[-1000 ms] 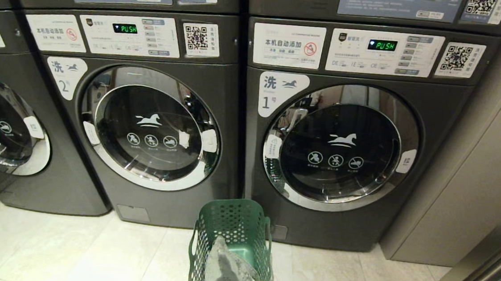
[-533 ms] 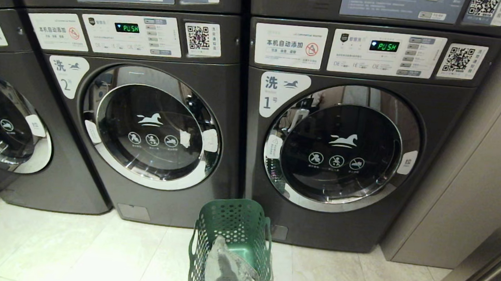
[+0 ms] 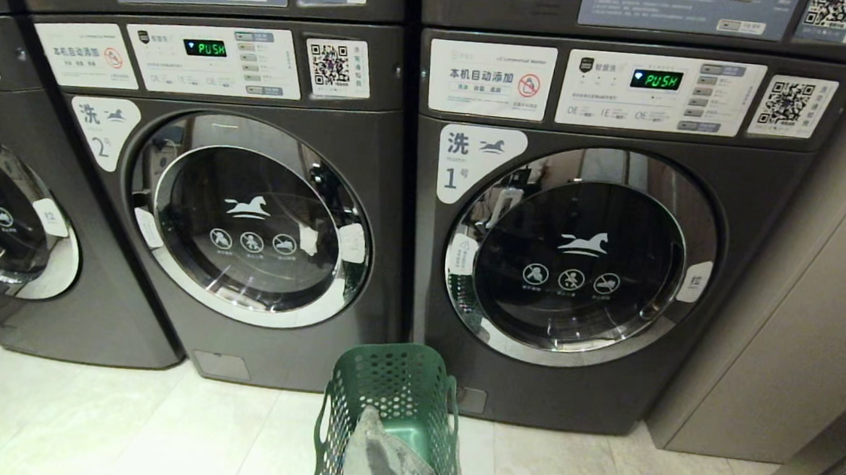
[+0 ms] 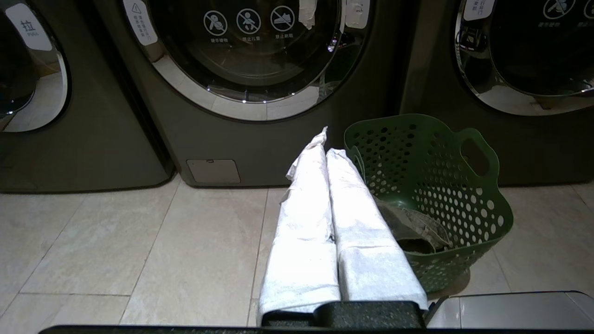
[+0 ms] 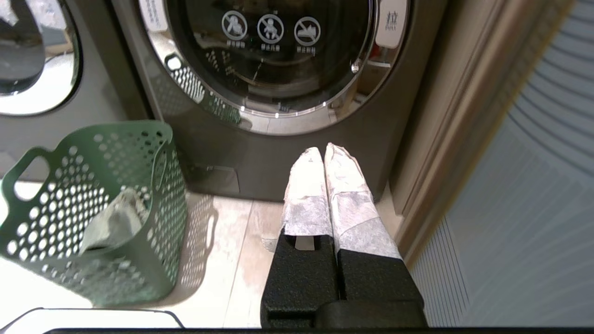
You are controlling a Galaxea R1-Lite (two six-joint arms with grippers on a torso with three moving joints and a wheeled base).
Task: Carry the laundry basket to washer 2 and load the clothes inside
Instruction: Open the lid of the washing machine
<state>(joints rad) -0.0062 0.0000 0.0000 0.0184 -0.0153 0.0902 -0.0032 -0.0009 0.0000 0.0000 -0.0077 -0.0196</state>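
Laundry basket (image 3: 387,423) is the thing to fetch: the dark green perforated tub stands upright on the floor at about six o'clock in the head view, just in front of the seam between two machines, with the clothes (image 3: 386,467), a crumpled grey-green garment, slumped inside against its near wall. Going left to right, washer 3 (image 3: 0,234) shows only partly at nine o'clock; washer 2 (image 3: 243,216), the goal, sits at about ten o'clock with its round door closed; washer 1 (image 3: 580,257) is at two o'clock, door also closed; a beige wall panel (image 3: 826,299) closes the row at three o'clock. Neither arm has engaged: the left gripper (image 4: 325,144) hangs just beside the basket's left rim, its wrapped fingers pressed together on nothing, and the right gripper (image 5: 322,150) points at washer 1's base, likewise pressed together and empty. Pale stone tiles (image 3: 113,432) cover the floor, likely smooth enough for the base to roll.
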